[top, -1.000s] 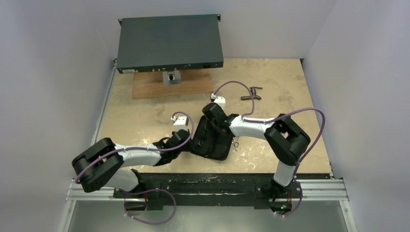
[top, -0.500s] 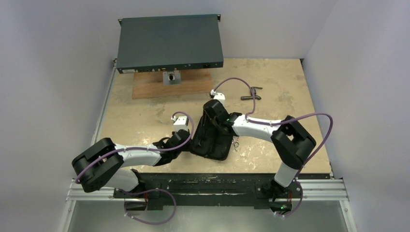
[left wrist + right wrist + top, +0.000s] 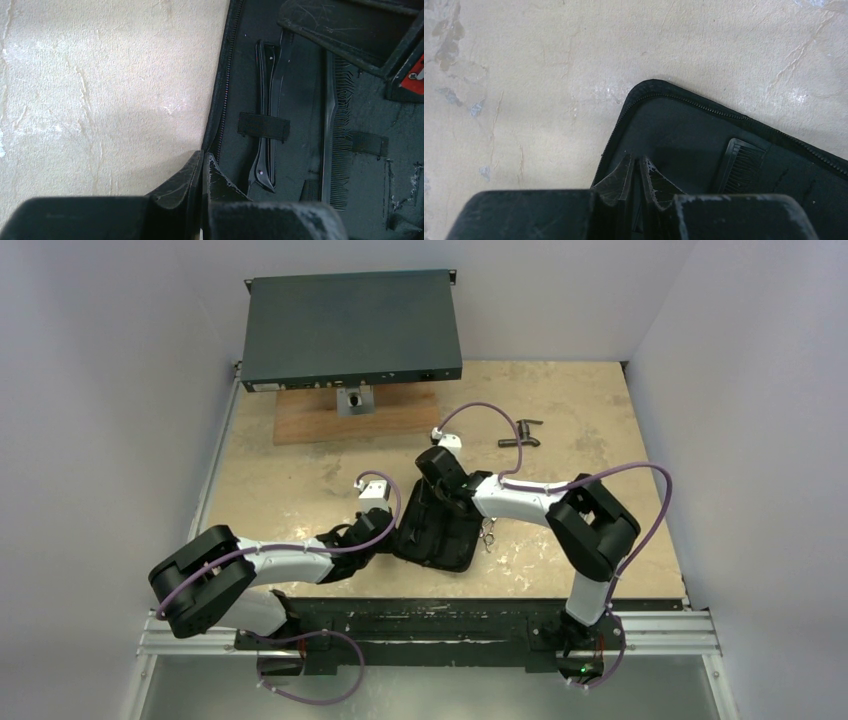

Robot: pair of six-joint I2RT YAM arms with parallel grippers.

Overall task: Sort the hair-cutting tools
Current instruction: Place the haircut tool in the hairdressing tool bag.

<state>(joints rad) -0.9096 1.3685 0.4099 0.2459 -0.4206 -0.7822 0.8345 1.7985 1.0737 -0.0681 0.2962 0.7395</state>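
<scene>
Left claw (image 3: 202,167) is squeezed fully shut, its tips touching the zip edge of the open black case (image 3: 300,90) on the bench (image 3: 100,90); whether it actually pinches that edge, I cannot tell. Inside the case, the thin black clip (image 3: 264,65) lies lengthwise under an elastic strap (image 3: 263,125). To its right, the black comb (image 3: 337,110) lies parallel to it, on top of a strap. Over the case's far corner, the right claw (image 3: 640,167) is closed to a narrow slit, tips down at the lining; I cannot tell whether anything sits between them. Out on the bench, the small silver scissors (image 3: 488,536) lie just beside the case's right edge.
</scene>
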